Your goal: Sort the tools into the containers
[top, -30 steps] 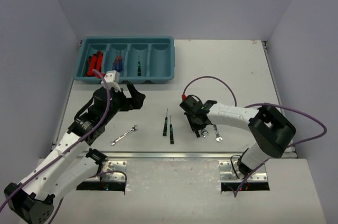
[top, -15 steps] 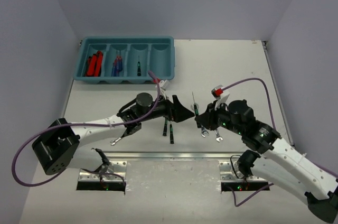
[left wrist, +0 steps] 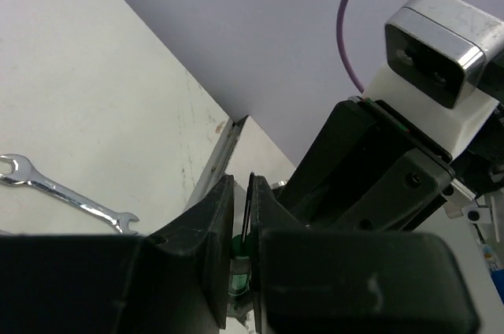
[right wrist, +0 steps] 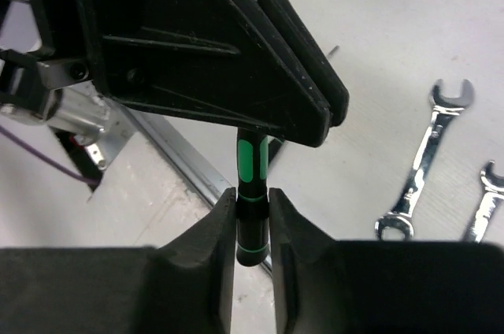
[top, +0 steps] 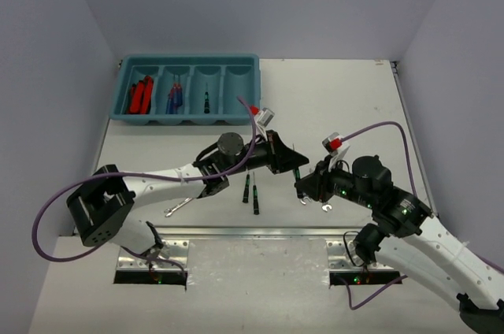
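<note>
Right wrist view: screwdriver (right wrist: 250, 162) pinched in right hand (right wrist: 252, 202), shaft within left hand (right wrist: 327, 113).

tray (top: 189, 57) teal | screwdriver (right wrist: 252, 192) black-green | wrenches (right wrist: 429, 161) silver | pliers (top: 140, 96) red-black | cable (top: 47, 216) purple

screwdriver (right wrist: 252, 196) shaft hidden, R wrench (right wrist: 485, 206) end hidden

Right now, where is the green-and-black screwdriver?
In the right wrist view the screwdriver stands mid-frame, its handle pinched by the right gripper and its shaft by the left gripper above; two silver wrenches lie on the table to its right.
</note>
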### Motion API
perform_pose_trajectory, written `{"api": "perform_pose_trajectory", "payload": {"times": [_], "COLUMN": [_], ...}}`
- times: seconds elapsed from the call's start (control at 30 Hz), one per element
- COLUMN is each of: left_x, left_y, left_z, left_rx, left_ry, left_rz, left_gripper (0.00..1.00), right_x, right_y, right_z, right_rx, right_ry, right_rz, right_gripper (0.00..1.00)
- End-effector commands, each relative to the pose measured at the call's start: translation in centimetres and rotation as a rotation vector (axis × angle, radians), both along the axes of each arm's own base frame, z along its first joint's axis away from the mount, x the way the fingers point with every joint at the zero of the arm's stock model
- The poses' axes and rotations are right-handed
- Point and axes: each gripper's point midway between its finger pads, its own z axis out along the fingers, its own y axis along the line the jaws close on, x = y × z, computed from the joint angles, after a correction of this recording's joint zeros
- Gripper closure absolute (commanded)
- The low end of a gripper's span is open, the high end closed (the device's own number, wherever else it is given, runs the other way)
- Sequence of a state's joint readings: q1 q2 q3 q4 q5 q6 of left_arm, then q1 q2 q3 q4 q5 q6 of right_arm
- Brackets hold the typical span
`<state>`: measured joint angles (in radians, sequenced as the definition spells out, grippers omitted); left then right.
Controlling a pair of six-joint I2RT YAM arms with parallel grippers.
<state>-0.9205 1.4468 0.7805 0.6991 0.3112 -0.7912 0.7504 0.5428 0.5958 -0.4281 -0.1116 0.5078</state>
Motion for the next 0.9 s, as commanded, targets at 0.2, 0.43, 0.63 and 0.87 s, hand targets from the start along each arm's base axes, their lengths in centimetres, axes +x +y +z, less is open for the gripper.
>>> {"api": "perform_pose_trajectory", "payload": {"times": [0.2,0.43,0.63,0.87], "left_x": [13.9,25.8,34.7,36.9], "left_y": [12.3,30.2,34.4,33.7], "left_z": [2.4,2.8,-2.1,-0.4], "left_rx": [0.543,0.752,0.903,0.887], "left_ry": [-0.072,-0.033,-0.026,-0.071], "left_rz": [0.673,1.136,1.100,1.087], "left_gripper": [1.00,1.00,1.00,1.00], "right_x": [2.1,2.0,1.4,1.0], "right_y": [-6.2,-6.5,-4.5,-4.7], "right_z": [-0.9,-2.4,-4.4,-5.2], "right_rx": [-0.218,-0.273,-0.251,-0.247], "right_ry": [0.063,0.091,0.137,0.139], "right_rz": [-0.332,-0.330,-0.239,-0.229], "right_gripper": [0.01,0.01,0.01,0.01]}}
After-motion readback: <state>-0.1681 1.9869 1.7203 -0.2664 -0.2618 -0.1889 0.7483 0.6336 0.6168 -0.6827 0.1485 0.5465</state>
